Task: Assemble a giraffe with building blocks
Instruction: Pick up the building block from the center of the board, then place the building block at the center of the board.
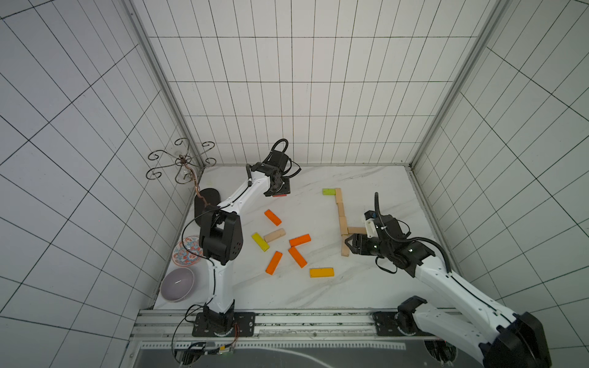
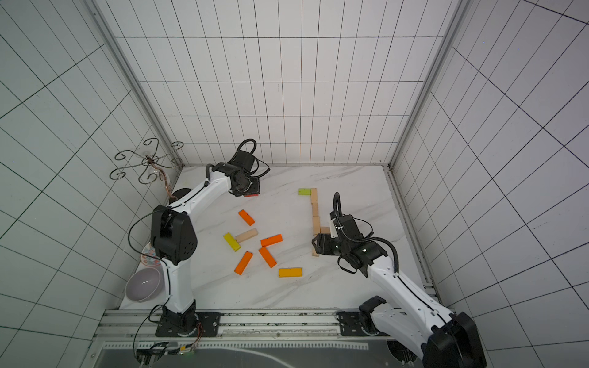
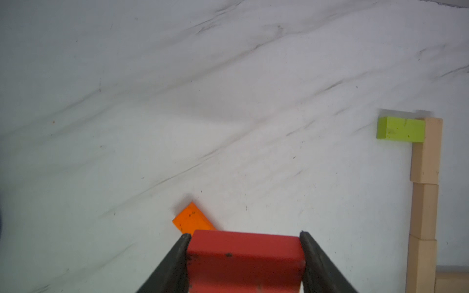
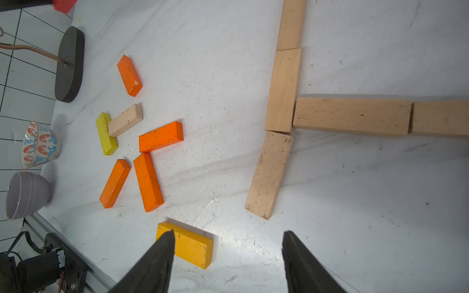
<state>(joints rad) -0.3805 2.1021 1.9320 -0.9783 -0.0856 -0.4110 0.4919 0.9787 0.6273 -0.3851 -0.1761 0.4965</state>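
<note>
Left hand (image 3: 245, 234) gripping a red rectangular wooden block (image 3: 245, 256) upper centre in both top views, right hand (image 4: 228, 234) hanging wide and empty near pale wooden bars (image 1: 341, 216) centre-right, orange wooden bars (image 1: 299, 240) lying loose on the desk (image 1: 318, 296)

Even, diffuse lighting, soft shadows, wide-angle bending at edges, slight wrist-view blur.

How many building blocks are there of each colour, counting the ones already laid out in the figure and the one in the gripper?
orange blocks: 4
yellow blocks: 2
lime green block: 1
red block: 1
pale wood blocks: 7
Total: 15
</note>
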